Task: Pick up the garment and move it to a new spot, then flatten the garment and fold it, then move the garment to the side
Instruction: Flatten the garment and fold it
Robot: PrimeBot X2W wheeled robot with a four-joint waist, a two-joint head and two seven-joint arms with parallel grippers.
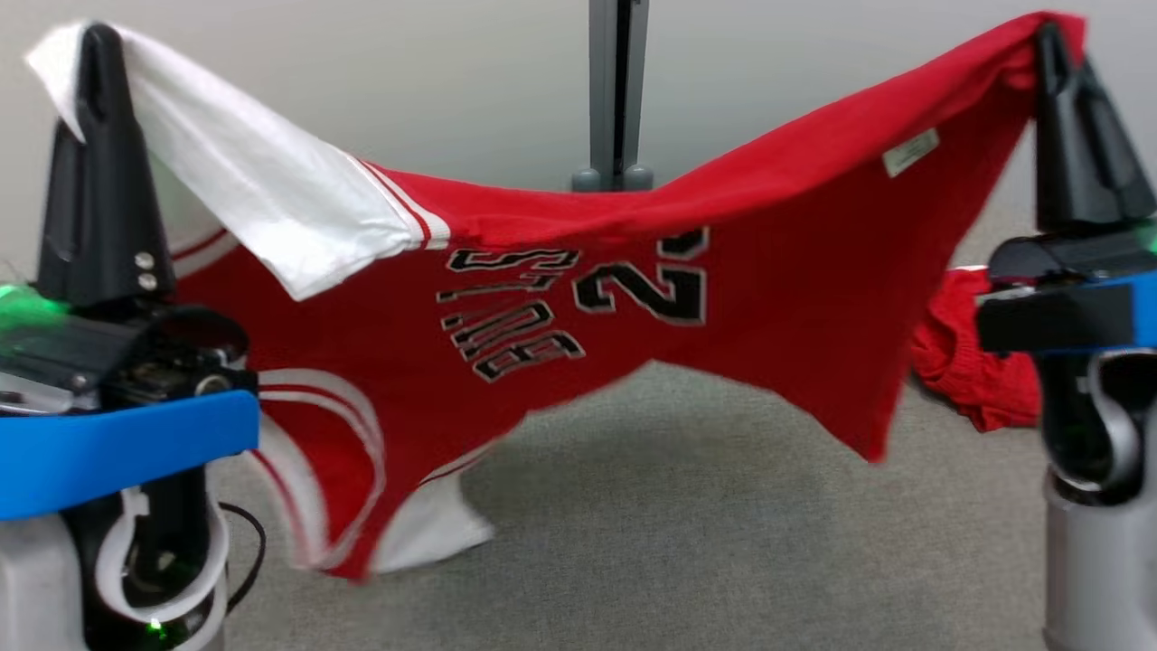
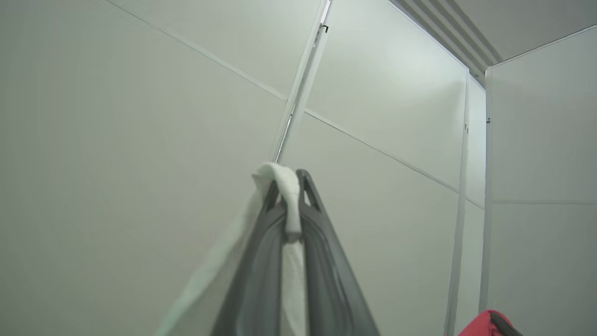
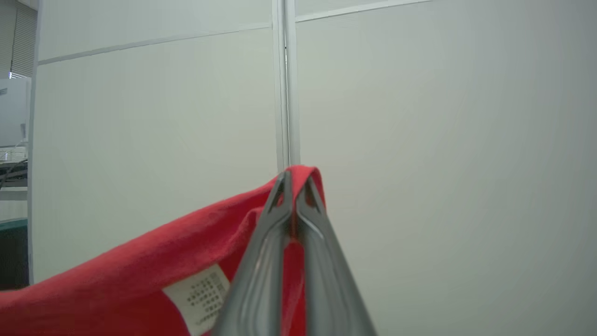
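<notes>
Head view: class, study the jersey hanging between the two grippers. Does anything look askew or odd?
Yes. The jersey hangs with its print sideways, and its white sleeve flops over the top edge beside the left gripper. The right gripper pins a red corner; the middle sags.

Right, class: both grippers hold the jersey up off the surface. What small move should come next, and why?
Probably ease the two arms slightly apart. The left gripper is shut on the white sleeve and the right gripper on a red edge, yet the jersey sags between them above the grey surface; tautening it first should help it land flat.
</notes>
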